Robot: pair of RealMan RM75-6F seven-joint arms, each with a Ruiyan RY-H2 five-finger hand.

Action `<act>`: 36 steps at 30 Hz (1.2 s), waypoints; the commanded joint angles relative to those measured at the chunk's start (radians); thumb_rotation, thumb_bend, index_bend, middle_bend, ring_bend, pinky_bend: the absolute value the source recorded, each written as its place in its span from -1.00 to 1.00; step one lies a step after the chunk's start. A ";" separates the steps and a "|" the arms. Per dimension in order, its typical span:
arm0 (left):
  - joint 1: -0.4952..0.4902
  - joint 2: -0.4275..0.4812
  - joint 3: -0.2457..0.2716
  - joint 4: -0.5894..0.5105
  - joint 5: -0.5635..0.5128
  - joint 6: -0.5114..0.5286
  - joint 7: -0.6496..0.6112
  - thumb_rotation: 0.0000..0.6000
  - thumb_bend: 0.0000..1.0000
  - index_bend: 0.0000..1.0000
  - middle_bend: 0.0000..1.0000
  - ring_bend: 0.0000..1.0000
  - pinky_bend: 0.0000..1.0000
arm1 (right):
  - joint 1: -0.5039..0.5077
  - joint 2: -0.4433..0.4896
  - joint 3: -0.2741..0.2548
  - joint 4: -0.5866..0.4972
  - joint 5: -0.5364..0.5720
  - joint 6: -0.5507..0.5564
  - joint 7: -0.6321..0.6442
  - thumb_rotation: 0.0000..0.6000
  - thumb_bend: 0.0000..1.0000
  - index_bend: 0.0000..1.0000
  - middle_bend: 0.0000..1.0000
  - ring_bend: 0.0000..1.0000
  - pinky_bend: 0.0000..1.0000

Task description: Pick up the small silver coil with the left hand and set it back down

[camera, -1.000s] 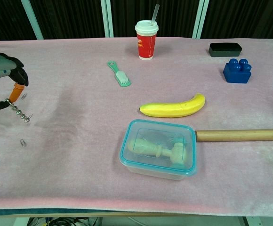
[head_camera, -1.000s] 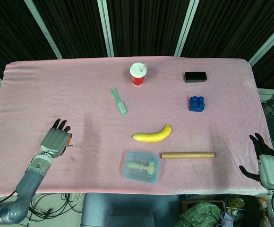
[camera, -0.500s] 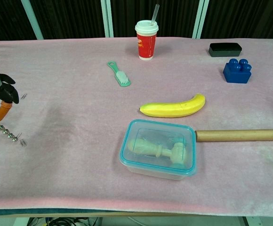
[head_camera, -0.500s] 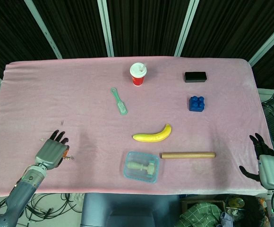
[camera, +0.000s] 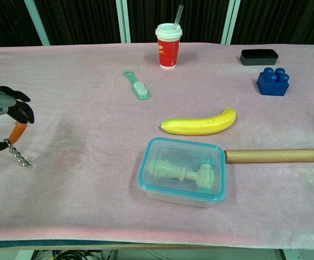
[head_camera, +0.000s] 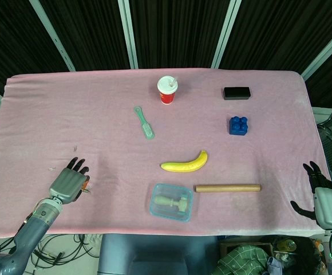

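Note:
The small silver coil [camera: 18,154] hangs from an orange stub [camera: 17,131] that my left hand [camera: 2,111] pinches near the table's left front. The coil slants down and its tip is at the pink cloth; I cannot tell whether it touches. From the head view the left hand [head_camera: 68,184] covers most of the coil [head_camera: 86,189], with only a bit showing at its right side. My right hand [head_camera: 321,196] sits off the table's right front corner, fingers spread, holding nothing.
A clear teal-rimmed box [camera: 182,171] with a cream tool, a wooden rod [camera: 277,155] and a banana [camera: 200,123] lie mid-front. Further back are a green brush [camera: 137,85], a red cup [camera: 168,45], a blue brick [camera: 272,82] and a black box [camera: 259,56]. Tiny metal bits [head_camera: 74,149] lie behind the left hand.
The left hand, still holding the coil, came down and toward the front edge, then shifted slightly right. The right hand has not moved.

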 commanded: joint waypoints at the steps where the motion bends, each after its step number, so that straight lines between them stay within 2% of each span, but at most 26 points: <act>1: 0.006 0.015 -0.003 -0.018 0.016 0.014 -0.004 1.00 -0.18 0.17 -0.55 -1.00 -1.00 | 0.000 0.000 0.000 0.000 0.001 -0.001 0.000 1.00 -0.78 -1.00 -1.00 -0.68 -0.53; 9: 0.034 0.092 0.014 -0.079 0.038 0.039 -0.019 1.00 -0.18 0.17 -0.55 -1.00 -1.00 | 0.000 -0.001 -0.001 -0.001 0.001 -0.003 -0.001 1.00 -0.78 -1.00 -1.00 -0.68 -0.53; 15: 0.069 0.133 0.036 -0.072 0.069 0.042 -0.068 1.00 -0.18 0.17 -0.55 -1.00 -1.00 | 0.000 -0.001 -0.001 -0.002 0.002 -0.001 -0.005 1.00 -0.78 -1.00 -1.00 -0.68 -0.53; 25: 0.125 0.153 0.047 0.068 0.129 -0.032 -0.281 1.00 -0.18 0.17 -0.55 -1.00 -1.00 | -0.001 -0.001 -0.001 -0.005 0.005 -0.002 -0.011 1.00 -0.78 -1.00 -1.00 -0.68 -0.53; 36: 0.156 0.151 0.043 0.172 0.181 -0.066 -0.369 1.00 -0.18 0.16 -0.55 -1.00 -1.00 | 0.000 -0.001 -0.002 -0.005 0.007 -0.005 -0.015 1.00 -0.78 -1.00 -1.00 -0.68 -0.53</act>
